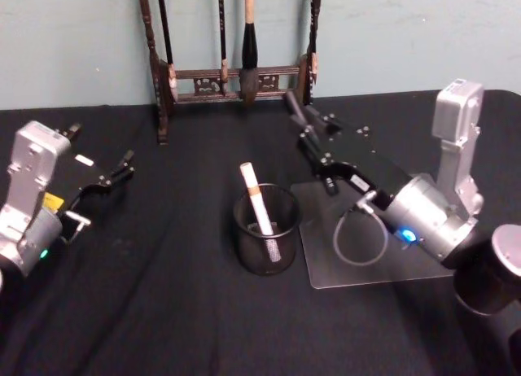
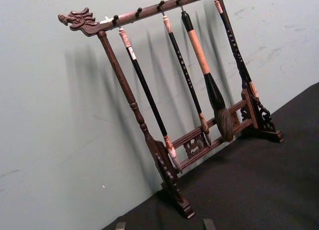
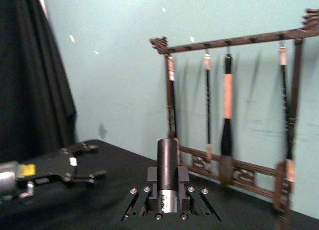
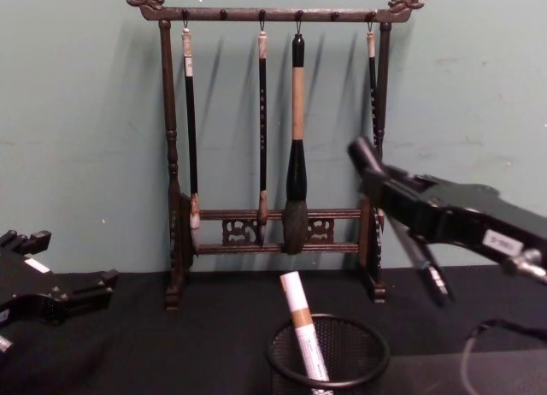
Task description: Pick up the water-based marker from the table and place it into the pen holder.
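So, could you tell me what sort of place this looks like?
Probably a robot lab bench staged as a calligraphy desk: a table under black cloth against a plain wall, a carved wooden brush rack hung with brushes, and a mesh pen holder holding a marker.

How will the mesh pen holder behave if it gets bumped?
Likely light: the pen holder is thin open mesh, so it may shift. Possibly tippy: the white marker leans against its rim, sticking out above.
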`<control>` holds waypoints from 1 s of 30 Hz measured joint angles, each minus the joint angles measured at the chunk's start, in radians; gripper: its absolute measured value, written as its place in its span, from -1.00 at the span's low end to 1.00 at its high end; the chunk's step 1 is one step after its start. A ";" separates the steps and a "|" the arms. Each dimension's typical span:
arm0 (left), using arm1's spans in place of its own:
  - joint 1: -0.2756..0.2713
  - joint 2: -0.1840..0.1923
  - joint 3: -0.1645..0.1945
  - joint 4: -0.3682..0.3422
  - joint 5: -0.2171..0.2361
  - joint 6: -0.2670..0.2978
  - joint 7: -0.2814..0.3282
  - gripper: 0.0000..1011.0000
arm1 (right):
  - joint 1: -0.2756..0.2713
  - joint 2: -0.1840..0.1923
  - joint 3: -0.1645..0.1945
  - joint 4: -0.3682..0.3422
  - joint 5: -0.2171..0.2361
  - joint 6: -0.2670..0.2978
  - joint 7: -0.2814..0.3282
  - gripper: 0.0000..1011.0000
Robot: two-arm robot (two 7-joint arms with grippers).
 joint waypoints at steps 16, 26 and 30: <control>0.000 0.000 0.000 0.000 0.000 0.000 0.000 0.98 | 0.051 -0.034 -0.093 0.082 0.024 -0.024 0.014 -0.52; 0.000 0.000 0.000 0.000 0.000 0.000 0.000 0.98 | 0.071 -0.035 -0.140 0.117 0.022 -0.026 -0.005 -0.52; 0.000 0.000 0.000 0.000 0.000 0.000 0.000 0.98 | 0.075 -0.032 -0.152 0.125 0.022 -0.026 -0.012 -0.52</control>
